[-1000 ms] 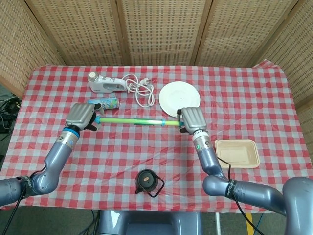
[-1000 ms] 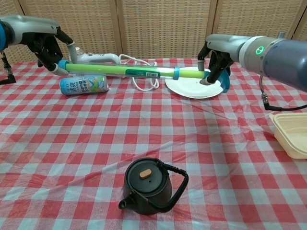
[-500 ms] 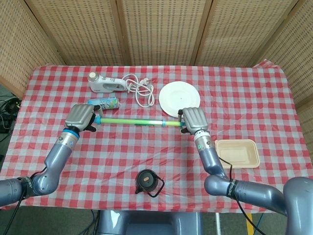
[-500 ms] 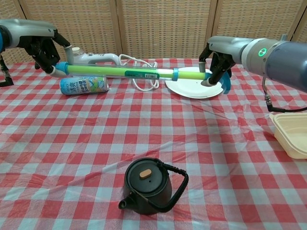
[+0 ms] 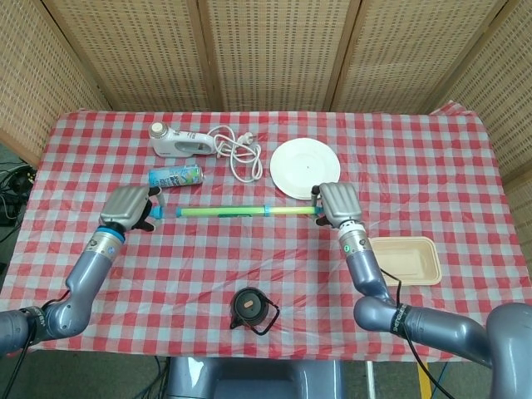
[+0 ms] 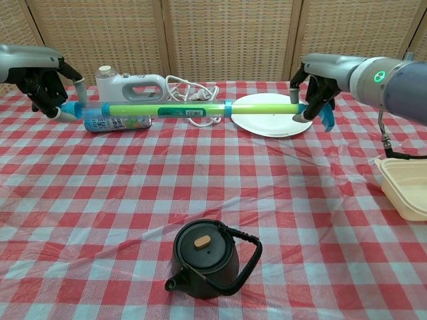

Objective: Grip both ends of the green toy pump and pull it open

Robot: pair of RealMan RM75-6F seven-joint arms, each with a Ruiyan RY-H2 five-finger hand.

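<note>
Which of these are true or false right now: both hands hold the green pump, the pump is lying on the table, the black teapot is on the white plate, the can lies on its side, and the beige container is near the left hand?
1. Both hands hold the green toy pump. True: the left hand grips one end and the right hand the other.
2. The pump lies on the table. False: it is held level above the tablecloth.
3. The black teapot sits on the white plate. False: it stands on the cloth, at the near edge.
4. The can lies on its side. True.
5. The beige container is near the left hand. False: it is beside the right arm.
</note>
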